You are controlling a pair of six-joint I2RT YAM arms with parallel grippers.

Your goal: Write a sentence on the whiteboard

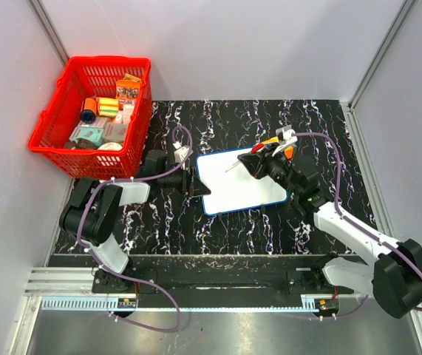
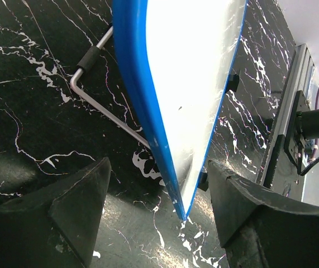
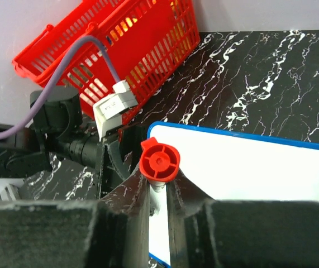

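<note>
Right fingers (image 3: 128,223) pinch a marker (image 3: 159,161) (red-capped) — tip in the air above whiteboard (image 1: 246,186).

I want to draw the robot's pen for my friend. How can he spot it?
Look at the black marbled table, then the blue-framed whiteboard in its middle. At the board's far edge the right gripper is shut on the marker. Its round red end sets it apart; the red basket sits away in the far left corner.
</note>
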